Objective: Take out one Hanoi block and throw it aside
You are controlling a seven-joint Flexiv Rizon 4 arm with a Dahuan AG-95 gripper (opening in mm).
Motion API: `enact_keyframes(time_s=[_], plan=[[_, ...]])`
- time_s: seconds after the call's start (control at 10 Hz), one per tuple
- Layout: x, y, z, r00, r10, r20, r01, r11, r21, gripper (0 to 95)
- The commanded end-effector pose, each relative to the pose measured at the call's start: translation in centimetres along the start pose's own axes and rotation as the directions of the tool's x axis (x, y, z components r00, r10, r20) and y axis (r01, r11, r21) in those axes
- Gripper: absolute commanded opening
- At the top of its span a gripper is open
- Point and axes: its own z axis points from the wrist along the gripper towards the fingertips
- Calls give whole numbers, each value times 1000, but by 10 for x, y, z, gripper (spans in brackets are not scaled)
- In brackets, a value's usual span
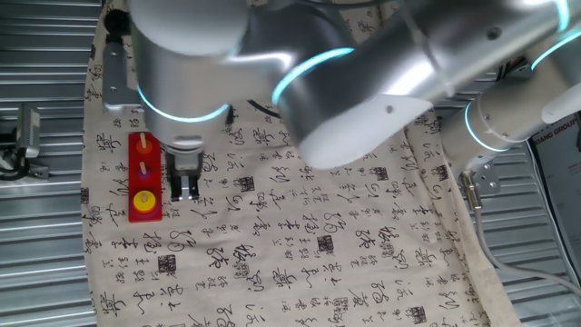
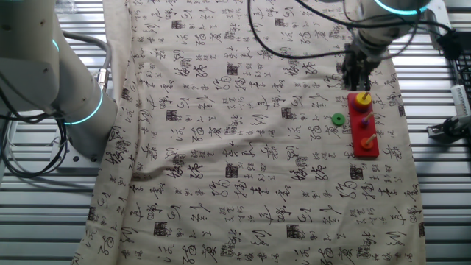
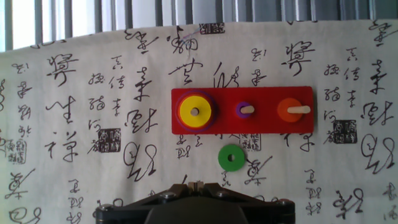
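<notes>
Bench: you are working over a ribbed metal bench [image 1: 45, 272] covered by a cream cloth [image 2: 243, 154] printed with black calligraphy.
Landmark: a red peg board [image 3: 242, 111] lies flat on the cloth, with three pegs in a row.
Hanoi block: the yellow ring [image 3: 194, 111] sits threaded on one end peg of the red board, lying on top of a wider ring whose purple edge shows around it. In the fixed views you see it at the board's end [image 1: 142, 201] [image 2: 363, 98].
Other rings: a small purple ring [image 3: 246, 109] sits on the middle peg, and an orange ring [image 3: 289, 110] on the far end peg. A green ring [image 3: 231, 157] lies loose on the cloth just beside the board's long edge, off the pegs.
Gripper: your gripper [image 1: 186, 189] hangs beside the board's long side, near the yellow ring's end, apart from it and not touching it. From the other side [image 2: 356, 73] it stands just beyond that same end.
Jaws: they hold nothing; the fingertips look close together, but you cannot tell the gap for certain.
Hand view: only the gripper body shows at the bottom edge, with the yellow ring up and slightly left of centre.
</notes>
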Motion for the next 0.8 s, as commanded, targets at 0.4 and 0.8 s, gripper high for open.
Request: enact_keyframes(time_s=[0.4,0.8], plan=[[-17,-1,4,1000,-1,-25,1,1000,-6,0],[-31,1,4,1000,3,-25,-3,1000,0,0]])
